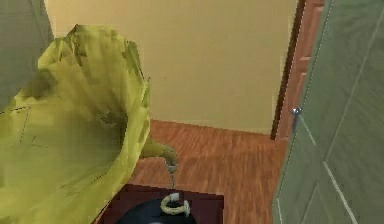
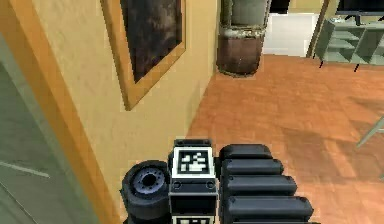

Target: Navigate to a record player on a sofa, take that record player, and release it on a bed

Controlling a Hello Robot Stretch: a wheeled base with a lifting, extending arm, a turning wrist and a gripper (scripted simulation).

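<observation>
The record player is very close in the forward view: its big yellow horn (image 1: 80, 110) covers the left half, and a thin neck runs down to a dark base (image 1: 160, 207) at the bottom edge. What the base rests on I cannot tell. In the arm side view, the arm's dark ribbed bar (image 2: 257, 185) rises from the bottom edge, with a white marked square (image 2: 195, 165) beside it. Left of the square is the gripper's (image 2: 148, 192) round dark body. Its far end is cut off, so I cannot tell whether it holds anything.
A grey-green door (image 1: 340, 120) with a small handle (image 1: 295, 110) stands at the forward view's right, beside a brown frame (image 1: 300, 60) and a cream wall. The arm side view has a framed picture (image 2: 150, 40), a dark cylinder (image 2: 240, 40), shelving (image 2: 355, 40) and open wooden floor (image 2: 300, 100).
</observation>
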